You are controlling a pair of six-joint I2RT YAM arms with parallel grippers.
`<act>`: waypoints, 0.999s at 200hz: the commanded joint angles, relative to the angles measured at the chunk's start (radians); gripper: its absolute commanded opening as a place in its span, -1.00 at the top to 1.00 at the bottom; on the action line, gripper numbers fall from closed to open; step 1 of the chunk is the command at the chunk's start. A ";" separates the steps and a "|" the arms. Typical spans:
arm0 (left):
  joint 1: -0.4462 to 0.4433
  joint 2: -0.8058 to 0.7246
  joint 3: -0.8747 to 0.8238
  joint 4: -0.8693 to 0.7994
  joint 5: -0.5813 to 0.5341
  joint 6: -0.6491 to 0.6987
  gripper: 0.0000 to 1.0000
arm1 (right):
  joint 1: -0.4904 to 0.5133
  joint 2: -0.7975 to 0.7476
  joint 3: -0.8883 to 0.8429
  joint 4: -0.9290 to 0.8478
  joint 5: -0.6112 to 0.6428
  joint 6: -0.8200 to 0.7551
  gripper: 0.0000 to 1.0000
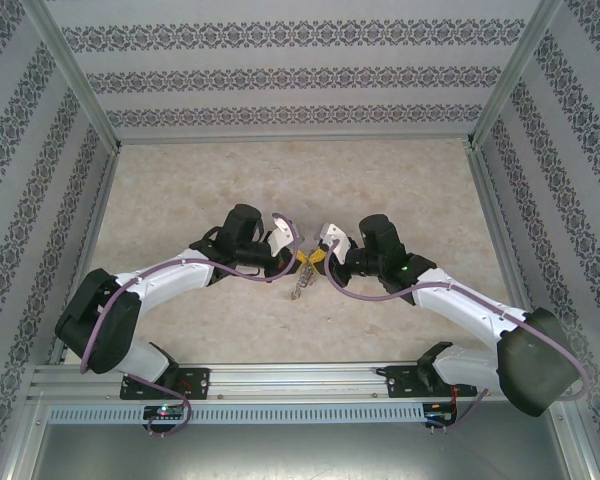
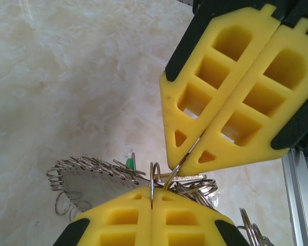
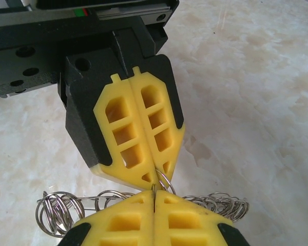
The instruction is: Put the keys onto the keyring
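Pincers number two, meeting tip to tip above the pale marbled surface. The left pincer is pinched shut on a small ring; the right pincer is closed on a thin metal ring. One keyring, its rim crowded with loops, sits just beneath them, one green-tagged key among the loops.
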 commanded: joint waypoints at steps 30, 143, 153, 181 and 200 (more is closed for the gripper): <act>-0.005 0.004 0.014 -0.029 0.009 0.040 1.00 | 0.027 -0.006 0.035 0.039 0.064 0.022 1.00; -0.005 0.011 0.024 -0.038 -0.003 0.064 1.00 | 0.029 -0.006 0.082 -0.012 0.130 0.063 1.00; -0.006 0.012 0.027 -0.044 -0.004 0.067 1.00 | 0.031 -0.001 0.090 -0.030 0.137 0.062 1.00; -0.005 0.010 0.024 -0.027 -0.003 0.059 1.00 | 0.038 0.023 0.101 -0.071 0.144 0.050 1.00; -0.005 0.008 0.019 -0.014 -0.003 0.053 1.00 | 0.046 0.037 0.108 -0.088 0.168 0.053 1.00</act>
